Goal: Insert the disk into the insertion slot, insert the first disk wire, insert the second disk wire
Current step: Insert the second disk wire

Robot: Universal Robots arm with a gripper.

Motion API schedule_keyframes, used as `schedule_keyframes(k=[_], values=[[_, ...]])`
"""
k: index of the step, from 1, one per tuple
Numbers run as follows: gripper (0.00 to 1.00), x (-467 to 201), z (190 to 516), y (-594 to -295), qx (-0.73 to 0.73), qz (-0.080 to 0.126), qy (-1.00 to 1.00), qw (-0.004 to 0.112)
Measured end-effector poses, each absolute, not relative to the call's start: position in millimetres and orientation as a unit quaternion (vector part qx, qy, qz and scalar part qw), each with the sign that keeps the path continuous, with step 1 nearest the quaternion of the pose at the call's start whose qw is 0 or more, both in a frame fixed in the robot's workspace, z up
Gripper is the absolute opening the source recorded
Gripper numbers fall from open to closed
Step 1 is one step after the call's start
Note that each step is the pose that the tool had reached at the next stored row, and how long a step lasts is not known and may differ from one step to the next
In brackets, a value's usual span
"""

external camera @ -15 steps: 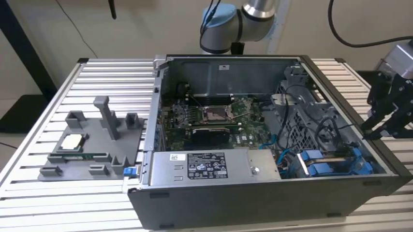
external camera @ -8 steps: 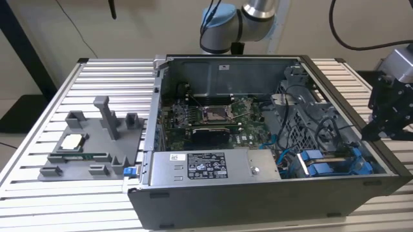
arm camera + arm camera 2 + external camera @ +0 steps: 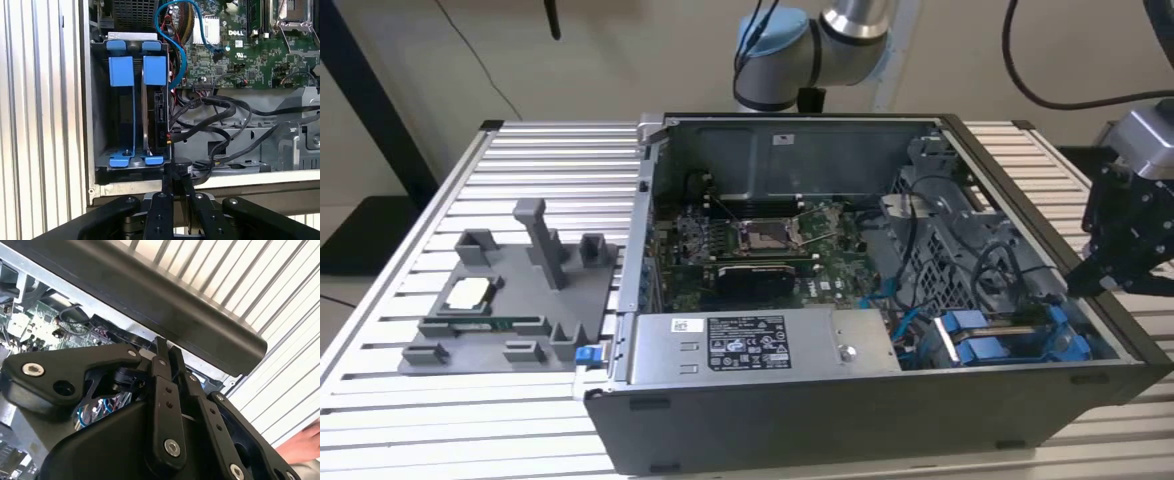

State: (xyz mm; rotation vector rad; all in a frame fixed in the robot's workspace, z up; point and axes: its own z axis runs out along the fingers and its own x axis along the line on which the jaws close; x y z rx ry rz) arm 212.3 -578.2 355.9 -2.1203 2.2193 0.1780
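The silver disk in its blue frame (image 3: 155, 70) sits in the grey metal slot (image 3: 98, 125), so the black hand (image 3: 1097, 280), narrow and empty at the exterior view's three o'clock, seems to need a wire.

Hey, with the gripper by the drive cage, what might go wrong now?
The gripper hangs right at the case wall, so a descent could clip its rim. Loose black cables crowd the disk in the insertion slot, and may snag. What looks like a hand is nearby.
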Motion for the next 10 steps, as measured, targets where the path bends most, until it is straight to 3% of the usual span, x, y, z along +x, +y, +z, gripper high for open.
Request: schedule_keyframes(k=[10], values=[[0.18, 203.3, 379.2, -578.7, -0.679, 0.066, 0.729, 0.043]])
